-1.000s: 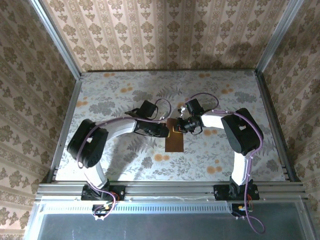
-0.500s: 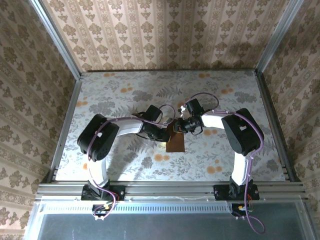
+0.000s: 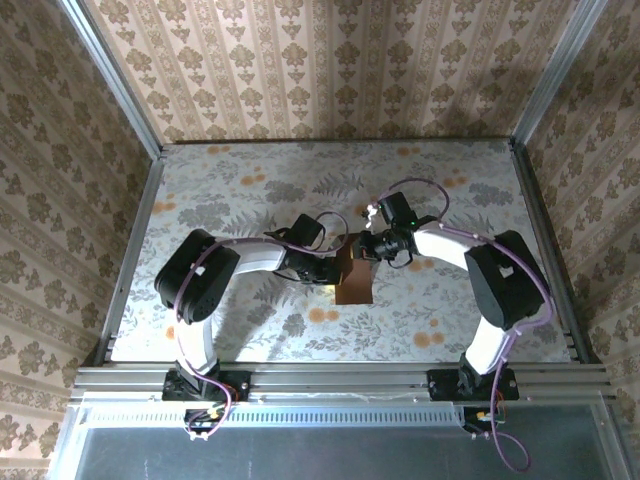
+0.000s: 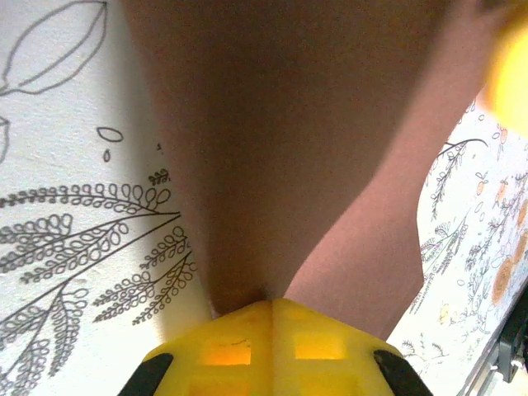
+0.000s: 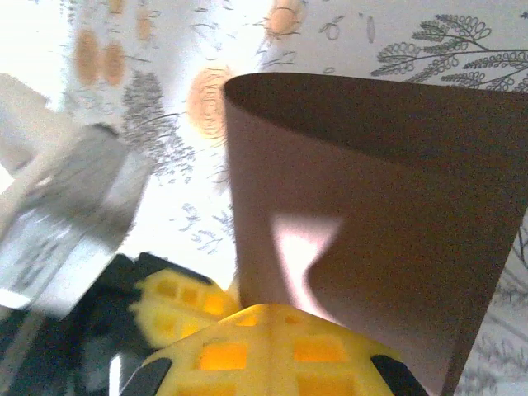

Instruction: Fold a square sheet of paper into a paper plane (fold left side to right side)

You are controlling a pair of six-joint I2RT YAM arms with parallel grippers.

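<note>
Left gripper [image 3: 333, 272] clamps the paper [image 3: 352, 288] at its left edge; right gripper [image 3: 363, 251] clamps, seemingly, the far corner. It curls up between them; open table [image 3: 250, 190] beyond both.

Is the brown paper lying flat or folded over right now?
Partly folded: the square sheet of paper curves over in a rounded bend, not pressed flat.

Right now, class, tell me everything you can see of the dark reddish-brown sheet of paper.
The thin, matte, dark reddish-brown sheet of paper is plain and unprinted. It is bent over in a soft curve, not yet creased flat, and from above it looks like a narrow strip. It sits mid-table on the fern-printed tablecloth. The left gripper and the right gripper are each shut on it.
</note>
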